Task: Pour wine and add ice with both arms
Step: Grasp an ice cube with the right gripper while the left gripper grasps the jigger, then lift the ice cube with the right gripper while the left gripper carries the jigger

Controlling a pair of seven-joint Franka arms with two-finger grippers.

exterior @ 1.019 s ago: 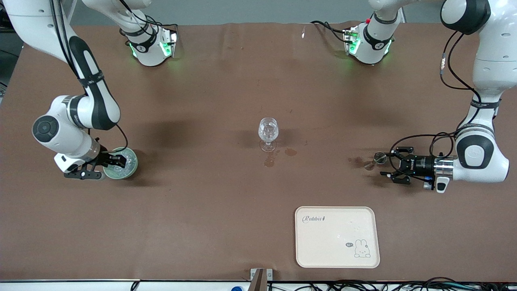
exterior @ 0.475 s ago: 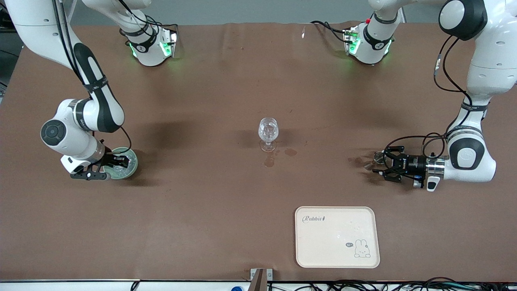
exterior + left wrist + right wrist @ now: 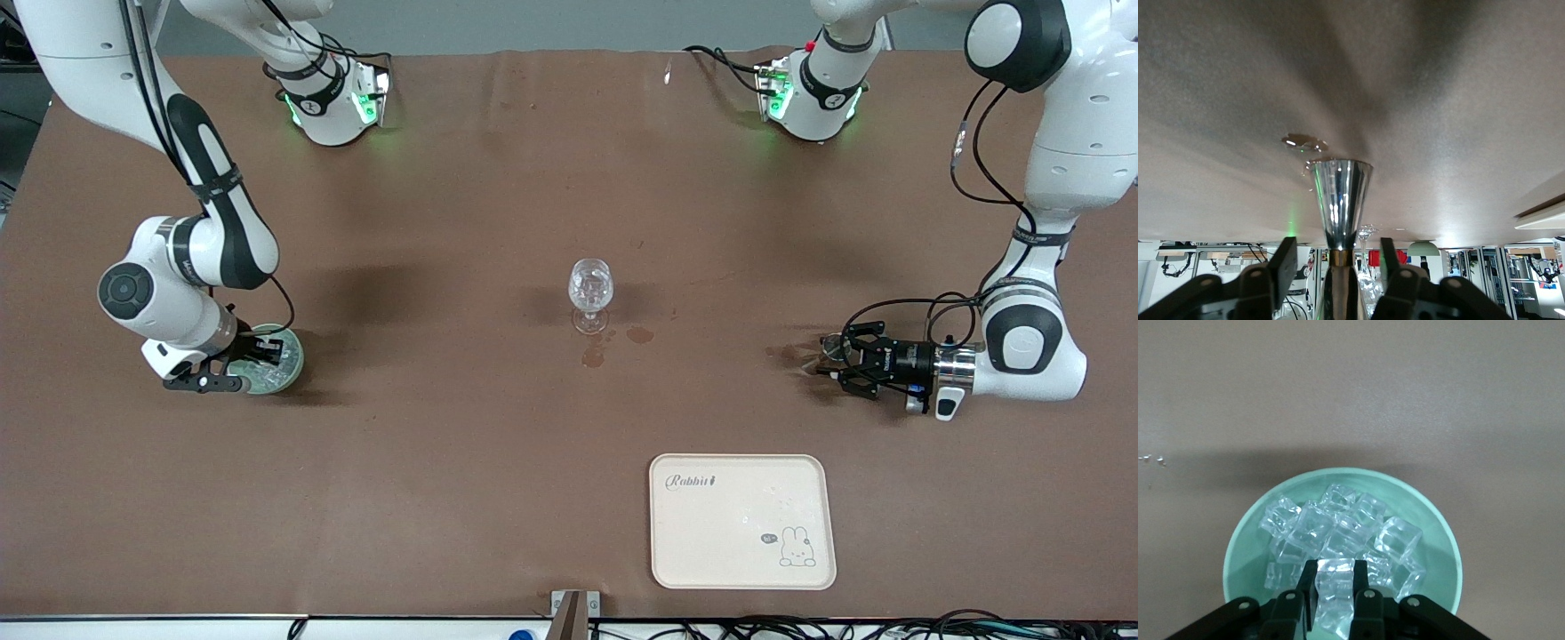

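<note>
The right end effector [image 3: 1335,597] is down in the green bowl [image 3: 286,360], and its two fingers are pinched together on one ice cube [image 3: 1336,600] from the pile of ice [image 3: 1345,540]. To do this well, I think it should lift straight up and slowly, so the slippery cube does not pop out and the bowl does not tip. The left end effector [image 3: 1338,257] is low over the bench [image 3: 444,444], with its fingers on each side of a shiny metal cup on a stem [image 3: 1338,200], close to the stem but not squeezing it yet as far as I can see. It should grip the stem in the middle and keep the cup upright. The wine glass [image 3: 590,293] stands in the middle of the bench, well apart from both the bowl and the metal cup, with the bowl toward the right arm's end and the cup toward the left arm's end. Some dark wet spots [image 3: 613,345] lie just beside the glass, nearer to the front camera. A cream tray with a rabbit [image 3: 742,520] lies nearer to the front camera than the glass too. Nothing stands between the bowl and the glass.
</note>
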